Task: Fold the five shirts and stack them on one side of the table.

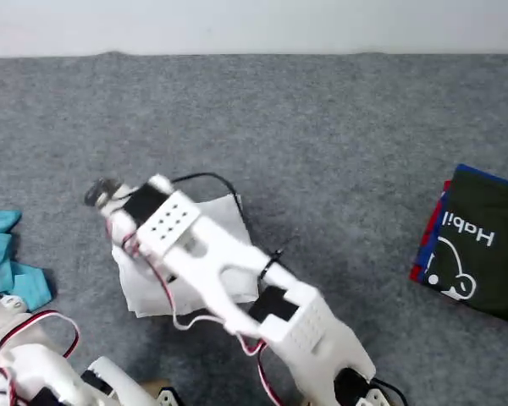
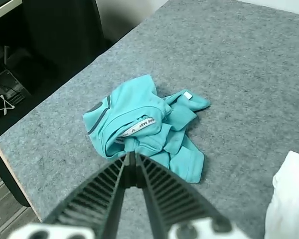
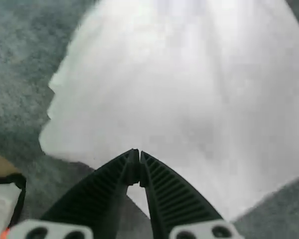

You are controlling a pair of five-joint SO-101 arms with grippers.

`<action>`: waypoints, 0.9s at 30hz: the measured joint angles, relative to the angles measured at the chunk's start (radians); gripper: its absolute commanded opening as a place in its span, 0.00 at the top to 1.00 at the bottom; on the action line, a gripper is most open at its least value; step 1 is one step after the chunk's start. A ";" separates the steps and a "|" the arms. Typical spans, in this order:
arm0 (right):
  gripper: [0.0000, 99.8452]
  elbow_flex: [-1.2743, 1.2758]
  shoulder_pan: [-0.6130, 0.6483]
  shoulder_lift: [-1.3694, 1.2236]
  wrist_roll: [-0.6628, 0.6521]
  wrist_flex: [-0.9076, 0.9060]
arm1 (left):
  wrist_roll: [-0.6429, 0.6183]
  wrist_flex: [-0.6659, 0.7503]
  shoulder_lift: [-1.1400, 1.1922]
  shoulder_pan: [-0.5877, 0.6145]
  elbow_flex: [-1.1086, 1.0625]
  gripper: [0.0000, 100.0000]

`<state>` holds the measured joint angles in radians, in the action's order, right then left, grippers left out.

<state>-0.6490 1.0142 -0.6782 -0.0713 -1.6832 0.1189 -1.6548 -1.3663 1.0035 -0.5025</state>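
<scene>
On grey table (image 1: 322,127): white shirt (image 1: 152,292), flat, roughly squared.

High camera looks down over the table (image 1: 322,118); both wrist cameras angle down nearer, sharing the white shirt (image 3: 189,74)

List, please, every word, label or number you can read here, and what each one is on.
On the dark folded shirt: white lettering, turned and too unsure to quote.
On the teal shirt: a neck label, print too small to read.
On the white shirt: no print seen.
</scene>
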 measured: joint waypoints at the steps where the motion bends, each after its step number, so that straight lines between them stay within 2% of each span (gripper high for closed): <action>1: 0.99 0.002 0.023 -0.026 0.000 0.021 | 0.002 0.000 0.000 0.000 0.000 0.99; 5: 0.99 0.002 0.101 -0.120 0.002 0.080 | 0.002 0.000 0.000 0.003 0.000 0.99; 8: 0.99 0.000 0.109 -0.129 0.002 0.086 | 0.002 -0.002 0.000 0.003 0.000 0.99; 12: 0.99 -0.086 0.078 -0.130 0.002 0.043 | 0.002 -0.025 0.000 0.003 0.000 0.99; 19: 0.99 -0.354 -0.049 -0.052 -0.040 -0.072 | 0.002 -0.026 0.000 -0.006 -0.003 0.98; 23: 0.99 -0.387 -0.141 0.048 -0.041 -0.072 | 0.002 -0.026 0.000 -0.109 -0.049 0.91; 27: 0.99 -0.341 -0.218 0.158 -0.041 -0.074 | 0.002 -0.054 0.000 -0.249 -0.097 0.89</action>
<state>-0.9897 0.7963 -0.5201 -0.1128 -1.7568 0.1204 -1.7085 -1.3663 0.7549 -0.5992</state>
